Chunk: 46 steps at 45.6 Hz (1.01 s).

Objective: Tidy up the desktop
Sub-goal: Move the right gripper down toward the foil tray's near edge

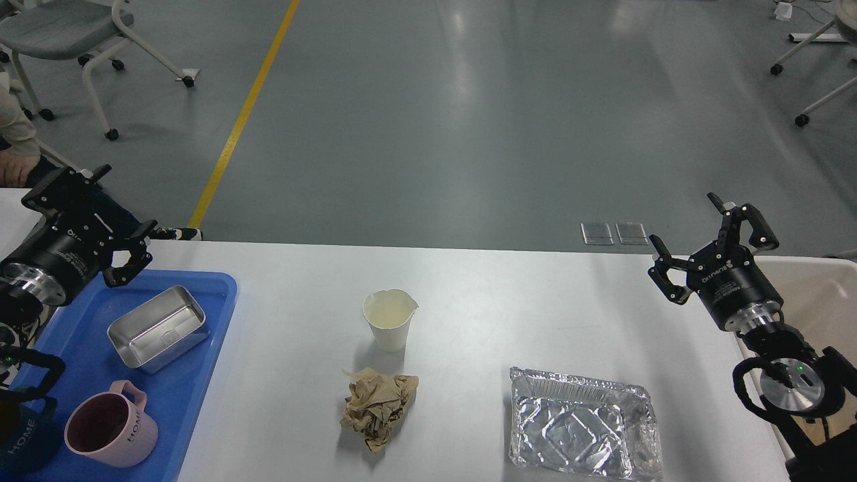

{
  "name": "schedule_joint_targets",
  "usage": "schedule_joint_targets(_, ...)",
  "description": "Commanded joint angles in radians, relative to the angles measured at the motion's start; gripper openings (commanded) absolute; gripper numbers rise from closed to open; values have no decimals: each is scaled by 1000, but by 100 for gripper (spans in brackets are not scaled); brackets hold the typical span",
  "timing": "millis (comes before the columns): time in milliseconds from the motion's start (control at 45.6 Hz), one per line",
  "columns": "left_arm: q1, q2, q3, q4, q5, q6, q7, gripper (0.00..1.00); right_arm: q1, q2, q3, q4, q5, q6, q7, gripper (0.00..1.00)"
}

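The white desktop [509,301] fills the lower half of the head view. On it stand a white paper cup [390,319], a crumpled brown paper ball [378,408] just in front of it, and an empty foil tray [581,425] at the front right. My left gripper [99,207] is open and empty, raised over the far left edge above the blue tray. My right gripper [683,231] is open and empty, raised over the desktop's far right edge.
A blue plastic tray [201,375] at the left holds a steel box [158,328], a pink mug [110,432] and a dark blue mug [23,442]. A beige bin [820,294] stands off the right edge. A seated person [17,150] and chairs are behind at the left.
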Motion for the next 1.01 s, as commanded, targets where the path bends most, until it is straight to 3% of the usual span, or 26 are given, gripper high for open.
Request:
schedule_joint_targets(0,87,-102,-151,-14,0,-3,1,96,19,-39,-22,0,-44,0,-1,100)
schedule_joint_targets(263,133,-326,-249,-5,0,15,1,96,19,-106,-44,23,-223,-11,2,100)
schedule_joint_targets(394,127,-409,-251,-5,6,127,-9,96,19,-128,-45,49,-451,-86,9,100)
schedule_joint_targets(570,129,-411,-248,-6,14,170,-129,96,6,-210,-59,120,-633,-232,6,100)
schedule_joint_targets(679,124,-409,-235,-5,37,142,-157,96,3,-273,-107,150,-639,-212,9,100)
schedule_joint_targets(854,118,-408,-231,0,133,87,-147,96,0,-387,-206,181,-645,-89,12,100)
schedule_joint_targets(920,115,-411,-235,13,146,61,-144,96,-1,-478,-242,204,-682,-23,14,100)
schedule_joint_targets(986,107,-417,-243,35,146,56,-147,96,-1,-541,-257,227,-723,-32,14,100)
